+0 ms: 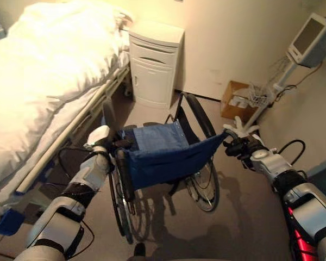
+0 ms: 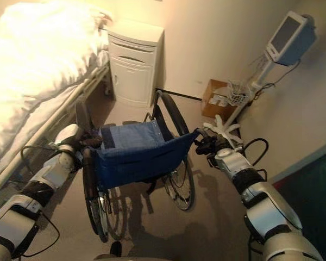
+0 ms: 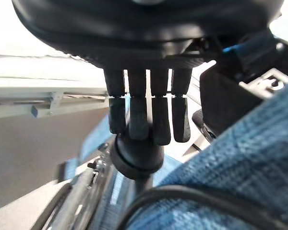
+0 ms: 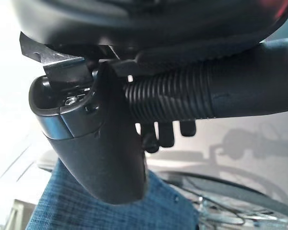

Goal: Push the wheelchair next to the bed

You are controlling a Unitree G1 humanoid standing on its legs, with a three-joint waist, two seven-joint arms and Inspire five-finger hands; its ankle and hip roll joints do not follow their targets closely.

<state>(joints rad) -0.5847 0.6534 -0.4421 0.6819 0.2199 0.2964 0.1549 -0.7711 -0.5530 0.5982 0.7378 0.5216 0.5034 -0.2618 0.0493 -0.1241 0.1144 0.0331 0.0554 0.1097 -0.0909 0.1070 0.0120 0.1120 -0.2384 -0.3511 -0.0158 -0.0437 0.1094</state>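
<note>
Both silver-grey arms reached forward to the wheelchair with the blue fabric backrest and black push handles [image 1: 157, 155], which stood on the beige floor [image 1: 244, 217] with its back to the camera. At the chair's left push handle, the left robot hand [image 1: 100, 140] had its dark fingers [image 3: 139, 115] pointing down but not around the black rubber grip, as the left wrist view showed. The right robot hand [image 1: 240, 145] was wrapped around the ribbed black grip of the right push handle [image 4: 182, 98], with fingertips curling under it in the right wrist view.

Large spoked wheels with black tyres [image 1: 204, 185] flanked the blue seat, and the chair was angled slightly toward the left of the room. It stood just beside the hospital bed with the white duvet and white side rail [image 1: 38, 81], which ran along the left side of the floor; the chair's left wheel was near the bed frame, though contact could not be told.

Beyond the chair, a white bedside cabinet with a drawer and a door [image 1: 152, 65] stood against the far wall at the head of the bed. Farther right, a brown cardboard box [image 1: 233, 100] sat on the floor by the wall, and a monitor on a white wheeled stand with a wire basket [image 1: 309, 41] stood near it.
</note>
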